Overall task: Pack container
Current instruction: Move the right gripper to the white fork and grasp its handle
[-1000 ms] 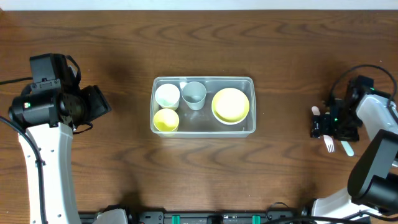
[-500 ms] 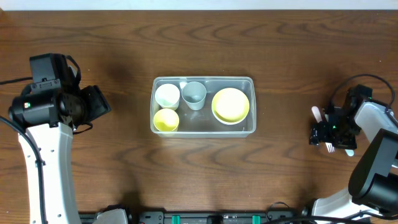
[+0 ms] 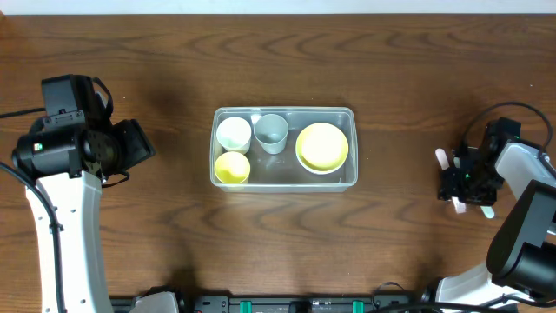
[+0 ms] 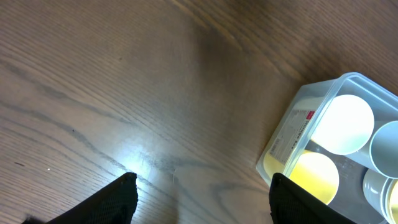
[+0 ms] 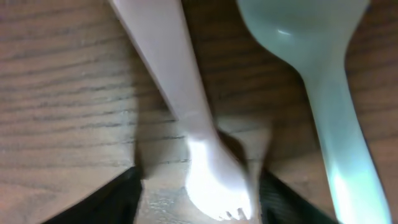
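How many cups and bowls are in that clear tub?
4 in the container: white cup far left, yellow cup near left, pale blue cup beside the white one, yellow bowl at right. More may nest underneath.

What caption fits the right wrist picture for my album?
Right gripper straddles a white fork beside a pale green spoon.

Overhead, the right end effector (image 3: 459,185) hides most of the fork (image 5: 183,106) and spoon (image 5: 311,37); its wrist view shows both blurred and cropped. The container (image 4: 292,134) runs off the left wrist view's edge.
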